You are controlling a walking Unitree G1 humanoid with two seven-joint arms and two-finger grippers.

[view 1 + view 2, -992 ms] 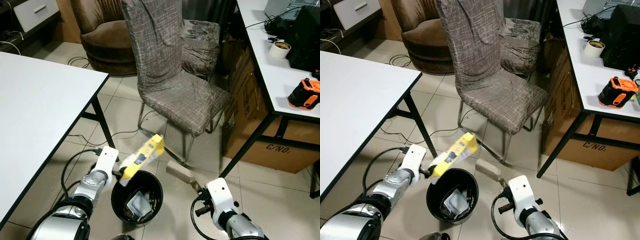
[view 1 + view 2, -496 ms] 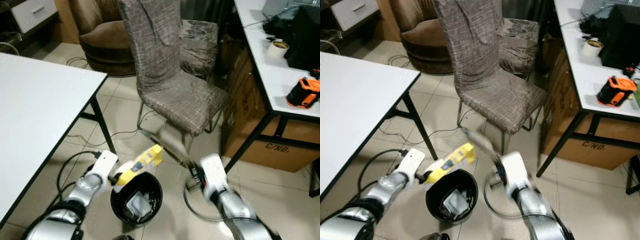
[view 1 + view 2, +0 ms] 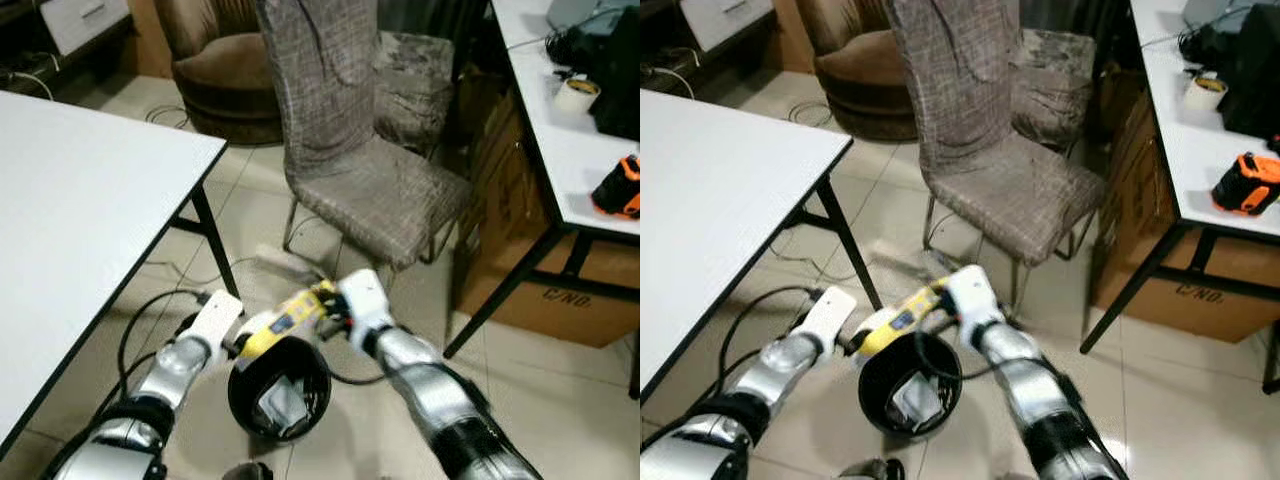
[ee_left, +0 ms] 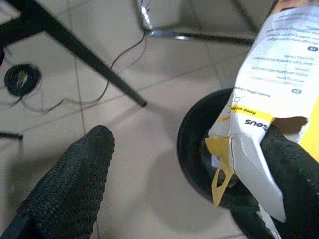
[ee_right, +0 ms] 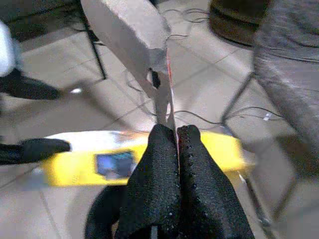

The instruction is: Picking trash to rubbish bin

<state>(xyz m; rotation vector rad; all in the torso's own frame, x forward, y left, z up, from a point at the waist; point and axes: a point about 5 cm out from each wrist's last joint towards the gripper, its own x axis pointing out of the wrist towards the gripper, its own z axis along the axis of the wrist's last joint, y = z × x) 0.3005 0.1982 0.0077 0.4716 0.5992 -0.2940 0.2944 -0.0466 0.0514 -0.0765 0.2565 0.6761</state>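
Note:
A black rubbish bin (image 3: 233, 392) stands on the tiled floor and holds crumpled trash. A yellow and white packet (image 3: 285, 322) hangs slanted over the bin's rim. My left gripper (image 3: 238, 345) is at the packet's lower end. In the left wrist view its fingers (image 4: 79, 169) stand wide apart, and the packet (image 4: 279, 74) lies against only one of them. My right gripper (image 3: 335, 300) sits at the packet's upper end, above the bin. It is shut on a flat grey-beige piece of trash (image 5: 129, 30) that sticks out past its tips.
A grey fabric chair (image 3: 370, 170) stands just behind the bin, its metal legs close by. A white table (image 3: 80, 200) is on the left. Another table (image 3: 570, 150) on the right has a cardboard box (image 3: 560, 290) under it. Cables lie on the floor.
My right arm has swung in from the lower right to the bin, carrying the grey-beige piece up beside the packet. The left arm and packet have hardly moved.

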